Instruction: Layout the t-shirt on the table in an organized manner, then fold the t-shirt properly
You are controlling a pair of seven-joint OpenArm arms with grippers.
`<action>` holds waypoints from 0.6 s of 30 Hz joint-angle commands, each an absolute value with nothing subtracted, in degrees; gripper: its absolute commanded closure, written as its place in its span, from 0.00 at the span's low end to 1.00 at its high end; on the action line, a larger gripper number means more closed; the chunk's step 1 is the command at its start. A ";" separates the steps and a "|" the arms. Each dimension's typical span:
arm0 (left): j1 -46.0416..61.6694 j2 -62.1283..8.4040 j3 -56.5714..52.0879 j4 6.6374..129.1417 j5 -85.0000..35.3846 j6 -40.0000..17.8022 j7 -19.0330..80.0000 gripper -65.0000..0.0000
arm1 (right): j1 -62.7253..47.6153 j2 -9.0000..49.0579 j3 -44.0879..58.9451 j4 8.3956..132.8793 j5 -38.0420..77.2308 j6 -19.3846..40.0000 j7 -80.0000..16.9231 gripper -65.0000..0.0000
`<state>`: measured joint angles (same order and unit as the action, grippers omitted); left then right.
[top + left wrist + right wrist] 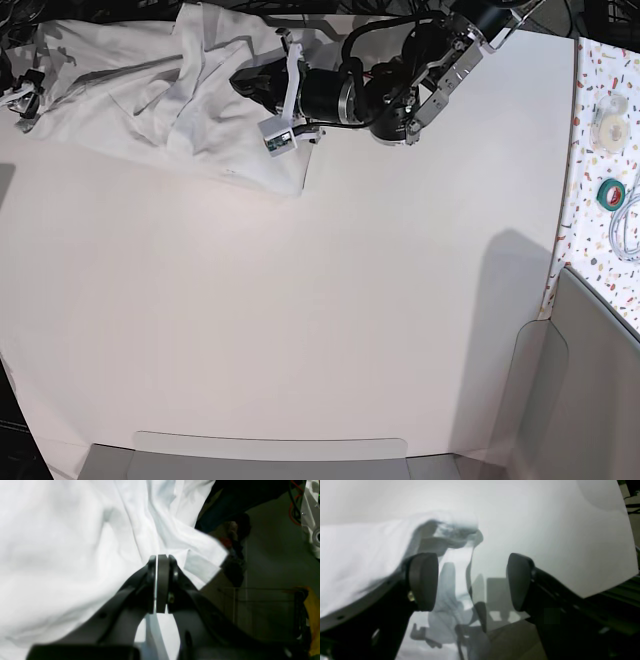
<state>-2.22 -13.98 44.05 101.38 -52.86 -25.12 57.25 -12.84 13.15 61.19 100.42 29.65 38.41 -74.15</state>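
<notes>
The white t-shirt (pixel 150 90) lies bunched and wrinkled at the far left corner of the table (pixel 300 300). My left gripper (pixel 248 85) reaches into its right side. In the left wrist view the left gripper (pixel 162 558) is shut, with a thin fold of the t-shirt (pixel 75 555) pinched between the pads. My right gripper (pixel 20 95) sits at the shirt's left end. In the right wrist view the right gripper (pixel 471 581) stands open; the t-shirt (pixel 357 555) lies beneath its left finger (pixel 423 580) and a hanging edge dips between the fingers, over the table (pixel 545 530).
A speckled strip (pixel 590 80) runs along the right edge with a clear tape roll (pixel 608 118), a green tape roll (pixel 610 192) and a white cable (pixel 628 230). Grey panels sit at the near edge (pixel 270 455) and right (pixel 590 380). Dark floor lies beyond the table's far edge.
</notes>
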 commanded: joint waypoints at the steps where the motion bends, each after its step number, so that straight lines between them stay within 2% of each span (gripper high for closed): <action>1: -2.77 -13.85 43.91 102.37 -53.93 -25.63 56.48 0.99 | -12.88 14.29 61.49 101.23 29.93 38.55 -73.27 0.35; 10: -2.77 -13.85 43.03 102.37 -53.85 -25.63 56.31 0.98 | -13.05 14.37 61.49 101.23 30.20 38.64 -73.36 0.35; 18: -2.77 -13.49 35.74 102.37 -54.20 -25.63 56.31 0.98 | -13.05 14.20 61.49 101.58 30.29 38.64 -73.36 0.35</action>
